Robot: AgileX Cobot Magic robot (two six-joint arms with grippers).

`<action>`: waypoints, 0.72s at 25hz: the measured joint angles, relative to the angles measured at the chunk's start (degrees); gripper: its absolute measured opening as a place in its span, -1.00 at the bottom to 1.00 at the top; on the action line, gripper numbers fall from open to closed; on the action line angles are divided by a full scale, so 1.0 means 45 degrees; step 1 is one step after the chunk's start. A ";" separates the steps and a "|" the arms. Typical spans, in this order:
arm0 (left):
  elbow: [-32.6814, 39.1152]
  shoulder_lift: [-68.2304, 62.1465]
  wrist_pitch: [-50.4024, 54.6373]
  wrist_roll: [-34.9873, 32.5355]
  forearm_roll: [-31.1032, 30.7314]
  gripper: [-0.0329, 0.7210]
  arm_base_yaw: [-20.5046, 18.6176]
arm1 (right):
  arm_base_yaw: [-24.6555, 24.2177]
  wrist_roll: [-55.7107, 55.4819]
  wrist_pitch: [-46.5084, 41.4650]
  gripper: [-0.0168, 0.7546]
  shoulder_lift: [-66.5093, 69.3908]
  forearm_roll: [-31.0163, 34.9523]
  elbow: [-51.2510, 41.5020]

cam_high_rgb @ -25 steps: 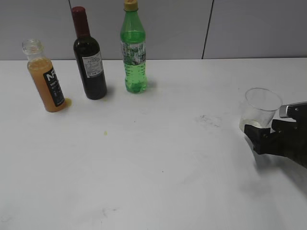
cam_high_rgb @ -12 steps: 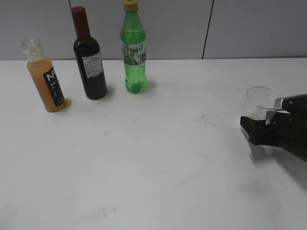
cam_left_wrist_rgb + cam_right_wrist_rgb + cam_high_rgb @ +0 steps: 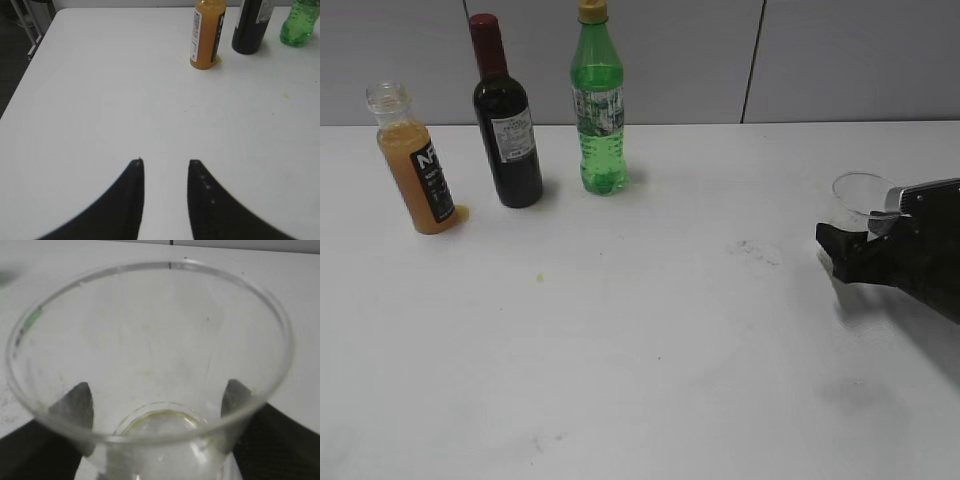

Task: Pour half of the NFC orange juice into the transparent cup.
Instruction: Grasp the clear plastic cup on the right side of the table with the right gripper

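Note:
The NFC orange juice stands uncapped at the far left of the white table; it also shows in the left wrist view. The transparent cup is at the right, with only a trace of liquid in its bottom. My right gripper has a finger on each side of the cup's lower wall and is closing on it. My left gripper is open and empty, over bare table well short of the juice bottle. It is outside the exterior view.
A dark wine bottle with a red cap and a green soda bottle stand to the right of the juice bottle. A small orange spot lies at the juice bottle's base. The table's left edge shows in the left wrist view.
My right gripper has moved in around the cup and risen slightly in the exterior view. The cup has shifted a little up and left with it. The bottles have not moved.

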State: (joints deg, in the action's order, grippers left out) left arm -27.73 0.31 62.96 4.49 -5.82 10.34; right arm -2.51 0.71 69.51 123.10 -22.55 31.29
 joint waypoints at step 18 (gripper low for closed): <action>0.0000 0.0000 0.0000 0.0000 0.0000 -0.28 0.0000 | 0.0000 -0.0157 0.0005 0.44 0.0610 -0.0236 0.0131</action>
State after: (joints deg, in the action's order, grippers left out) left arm -27.73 0.31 62.96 4.49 -5.82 10.34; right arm -2.51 0.00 69.53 125.85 -23.61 31.88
